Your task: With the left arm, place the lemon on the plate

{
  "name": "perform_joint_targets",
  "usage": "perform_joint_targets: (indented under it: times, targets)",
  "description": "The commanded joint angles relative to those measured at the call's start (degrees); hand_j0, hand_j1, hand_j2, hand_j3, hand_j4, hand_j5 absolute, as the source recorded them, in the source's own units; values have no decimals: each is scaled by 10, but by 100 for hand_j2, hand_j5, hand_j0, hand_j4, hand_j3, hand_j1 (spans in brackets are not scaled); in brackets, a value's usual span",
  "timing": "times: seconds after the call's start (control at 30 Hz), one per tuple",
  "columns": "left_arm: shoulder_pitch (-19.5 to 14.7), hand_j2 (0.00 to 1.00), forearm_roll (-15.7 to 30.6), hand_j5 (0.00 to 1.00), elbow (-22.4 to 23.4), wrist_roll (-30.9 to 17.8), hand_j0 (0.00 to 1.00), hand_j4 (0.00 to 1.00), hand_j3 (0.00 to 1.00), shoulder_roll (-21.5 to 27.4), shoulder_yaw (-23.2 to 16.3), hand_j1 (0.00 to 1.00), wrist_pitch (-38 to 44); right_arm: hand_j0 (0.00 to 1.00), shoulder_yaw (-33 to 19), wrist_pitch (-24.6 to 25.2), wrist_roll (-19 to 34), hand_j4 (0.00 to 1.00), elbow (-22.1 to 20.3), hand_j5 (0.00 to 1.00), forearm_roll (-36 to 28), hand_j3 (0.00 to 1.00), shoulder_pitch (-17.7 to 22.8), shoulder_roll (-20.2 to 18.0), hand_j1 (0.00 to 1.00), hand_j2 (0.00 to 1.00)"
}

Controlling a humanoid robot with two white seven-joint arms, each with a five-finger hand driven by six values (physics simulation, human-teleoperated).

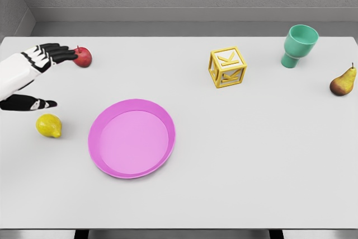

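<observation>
A pale grey table (251, 155) fills most of the head view, its far edge meeting a grey wall and its near edge cut by a dark strip at the bottom. The surface is flat, matte and evenly lit, with soft shadows under each object.

The lemon (48, 125) lies at the near left of the table, resting directly on the surface. It is bright yellow, oval, with a small pointed tip toward the right and a slightly dimpled skin. It sits just left of the plate (132, 137), apart from it. The plate is round, magenta-pink, with a raised rim and a paler flat centre.

The left hand (42, 68) enters from the left edge on a white arm. Its black fingers (59, 53) are extended and spread toward the right, the thumb (31, 104) stretched out separately below, nothing held between them. The hand hovers on the far side of the lemon, the thumb close above it in the picture; contact cannot be told.

A red apple (83, 56) lies at the fingertips at far left. Further right stand a yellow letter block (227, 66), a green cup (299, 45) and a pear (343, 81).
</observation>
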Motion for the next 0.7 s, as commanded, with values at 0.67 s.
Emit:
perform_joint_targets:
  times: [0.67]
  targets:
    - [75, 100, -101, 100, 27, 3, 100, 100, 100, 164, -68, 100, 1, 100, 1, 1, -1, 100, 1, 100, 0, 100, 4, 0, 100, 100]
